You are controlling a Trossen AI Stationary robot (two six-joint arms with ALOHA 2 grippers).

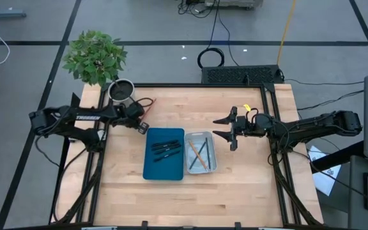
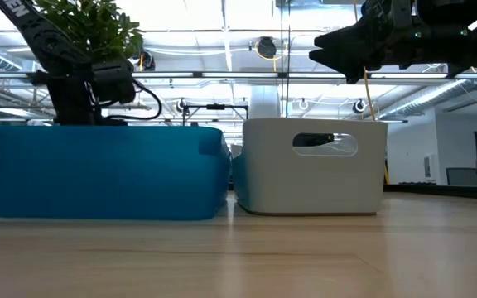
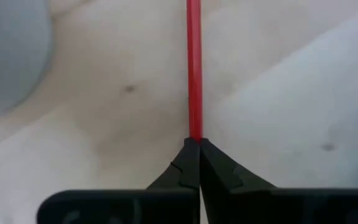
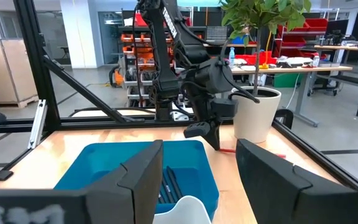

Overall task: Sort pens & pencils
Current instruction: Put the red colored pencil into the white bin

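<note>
A red pencil (image 3: 194, 68) lies on the wooden table, and my left gripper (image 3: 194, 144) is shut on its near end. This gripper (image 1: 142, 128) stands by the far left corner of the blue tray (image 1: 165, 153), which holds several black pens (image 1: 165, 148). Beside it on the right, the white tray (image 1: 200, 152) holds an orange pencil and two dark pencils (image 1: 199, 153). My right gripper (image 1: 225, 128) hangs open above the table, right of the white tray, with nothing between its fingers. My left gripper pinches the red pencil's end (image 3: 194, 132) between its two fingertips. The fingers slant steeply down from the table's left side. The pencil runs straight on away from the fingertips, and its far part (image 4: 277, 155) lies on the table toward the table's far edge.
A potted plant (image 1: 94, 56) in a white pot (image 1: 121, 91) stands at the table's far left corner, close behind my left gripper. The near half of the table (image 1: 190, 198) is bare wood. A black frame runs around the table.
</note>
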